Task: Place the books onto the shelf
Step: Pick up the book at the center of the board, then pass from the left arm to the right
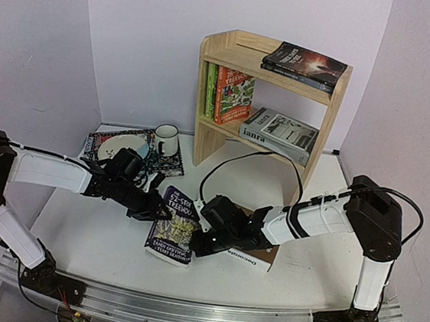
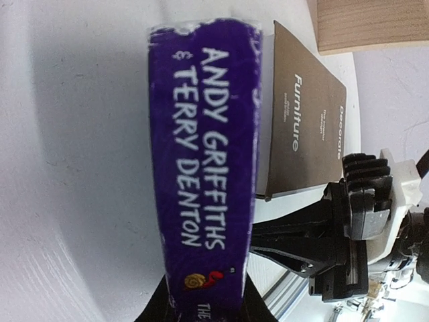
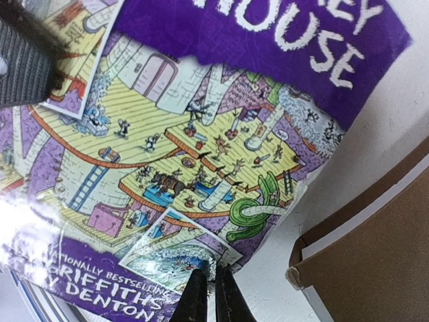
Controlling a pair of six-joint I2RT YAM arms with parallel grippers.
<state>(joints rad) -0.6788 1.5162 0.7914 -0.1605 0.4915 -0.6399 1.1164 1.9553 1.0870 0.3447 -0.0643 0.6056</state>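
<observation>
Nearest, the right gripper (image 3: 206,295), tips shut and empty, rests on the purple Treehouse paperback (image 1: 173,230), apparently steadying it. The left gripper (image 2: 204,305) clamps the paperback's spine. "Decorate" (image 1: 255,256) lies just beside it on the table. Behind, the shelf (image 1: 335,112) holds the other books.

Shelf (image 1: 238,54) top free on L; grey book (image 1: 279,134) blocks lower R side.
</observation>
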